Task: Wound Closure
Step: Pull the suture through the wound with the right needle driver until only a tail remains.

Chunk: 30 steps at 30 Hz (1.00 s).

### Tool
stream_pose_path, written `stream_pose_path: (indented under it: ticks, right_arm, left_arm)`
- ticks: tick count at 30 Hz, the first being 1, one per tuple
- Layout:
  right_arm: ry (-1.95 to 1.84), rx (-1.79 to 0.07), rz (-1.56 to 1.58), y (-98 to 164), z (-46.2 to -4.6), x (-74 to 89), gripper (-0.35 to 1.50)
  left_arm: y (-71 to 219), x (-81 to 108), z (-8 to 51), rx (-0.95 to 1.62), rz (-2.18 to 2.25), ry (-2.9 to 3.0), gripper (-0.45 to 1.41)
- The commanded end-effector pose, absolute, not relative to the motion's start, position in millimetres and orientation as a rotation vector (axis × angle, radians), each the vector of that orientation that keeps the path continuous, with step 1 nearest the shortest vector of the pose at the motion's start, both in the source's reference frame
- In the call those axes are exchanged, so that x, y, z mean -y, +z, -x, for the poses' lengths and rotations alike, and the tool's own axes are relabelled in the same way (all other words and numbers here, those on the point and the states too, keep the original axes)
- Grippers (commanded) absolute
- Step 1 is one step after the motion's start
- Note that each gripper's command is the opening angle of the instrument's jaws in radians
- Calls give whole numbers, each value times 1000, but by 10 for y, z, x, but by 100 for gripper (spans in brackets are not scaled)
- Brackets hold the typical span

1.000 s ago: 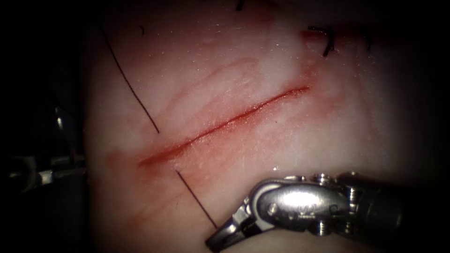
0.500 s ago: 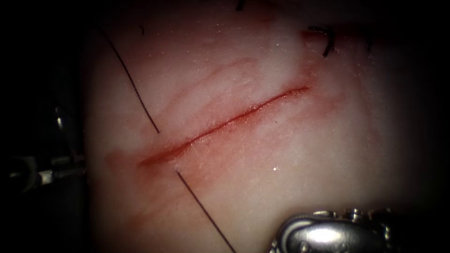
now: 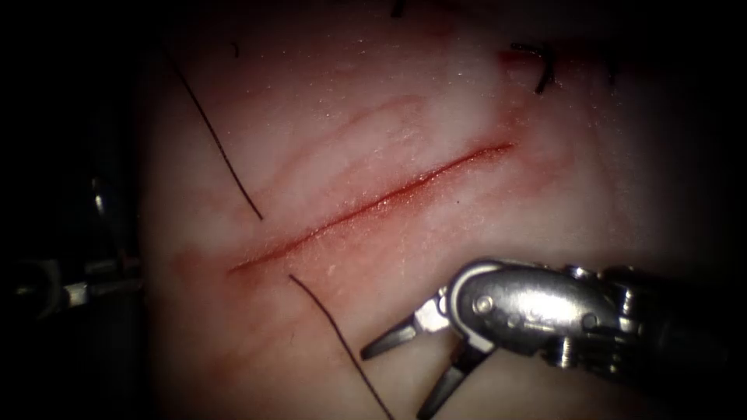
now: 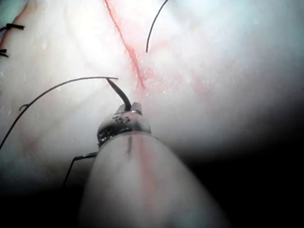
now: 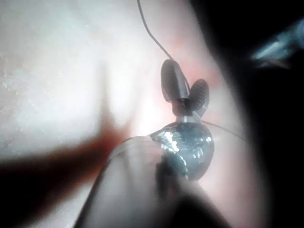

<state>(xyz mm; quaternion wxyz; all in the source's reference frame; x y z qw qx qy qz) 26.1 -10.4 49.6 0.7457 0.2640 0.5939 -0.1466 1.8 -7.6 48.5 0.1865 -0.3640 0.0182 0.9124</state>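
Between the wide-spread jaws of the right pincer (image 3: 395, 383) nothing held, thread (image 3: 342, 344) just beside it on the tissue (image 3: 467, 218), cut (image 3: 373, 206) beyond that, left pincer (image 4: 134, 105) closed on the curved needle (image 4: 119, 92) near the cut's end, needle's contact with tissue unclear.

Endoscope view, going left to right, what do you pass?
Upper thread strand → lower thread strand → right end effector, jaws open, holding nothing → cut stitch ends. The cut runs across the middle.
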Motion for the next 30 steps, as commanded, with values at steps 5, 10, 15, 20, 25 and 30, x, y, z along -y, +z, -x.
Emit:
stream_pose_path:
  ticks: [5, 10, 15, 20, 25, 30]
  right_arm:
    - [-308, -1289, -469, 544, -290, 76, 135]
    - [-278, -1305, -403, 573, -313, 77, 133]
    - [-274, -1365, -372, 600, -328, 90, 125]
    - [-277, -1373, -369, 606, -333, 96, 116]
    - [-267, -1406, -356, 601, -334, 89, 64]
    - [-291, -1419, -365, 600, -338, 85, -35]
  left_arm:
    - [490, 72, -13, -53, 1027, 2569, -30]
    - [490, 72, -14, -53, 1027, 2569, -30]
    - [490, 72, -14, -53, 1028, 2570, -30]
    - [490, 72, -14, -53, 1028, 2570, -29]
    - [490, 72, -14, -53, 1028, 2570, -29]
    - [490, 72, -14, -53, 1028, 2570, -29]
